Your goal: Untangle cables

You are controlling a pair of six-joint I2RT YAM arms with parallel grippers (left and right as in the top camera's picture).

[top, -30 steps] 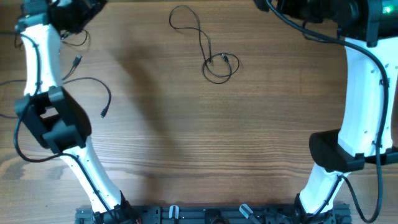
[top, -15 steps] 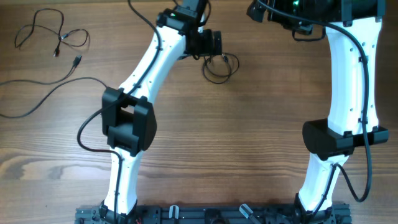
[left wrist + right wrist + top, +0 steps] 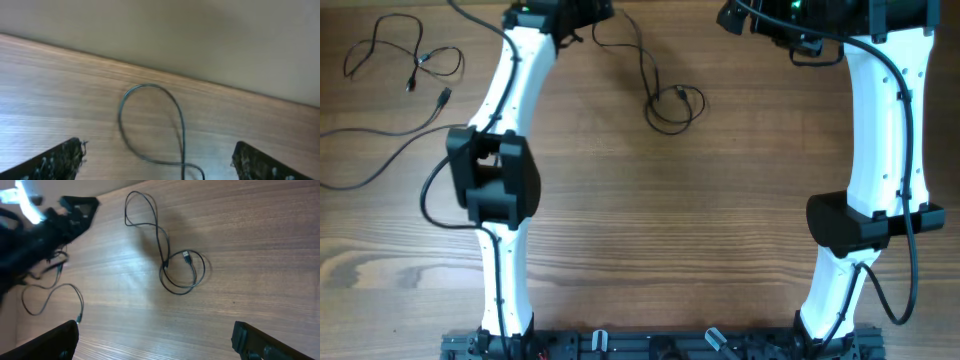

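Here, approach step: left pincer [image 3: 157, 154], spread apart, hovers at the far loop of the cable [image 3: 181, 130] lying on the desk [image 3: 720, 220]; right pincer [image 3: 155, 340] likewise apart; next move likely needs descent and closure on that loop

— Any lettering on the left arm [image 3: 515, 75] or its black joint housing [image 3: 490, 180]?

— None that can be read. White and black surfaces, no legible label, brand or number.

— The cables [image 3: 672, 105]? The plug ends?

— Too small to show any marking, in the wrist views as well.

— And the wooden table [image 3: 720, 220]?

— Only wood grain. No readable text or sign in any of the three views.
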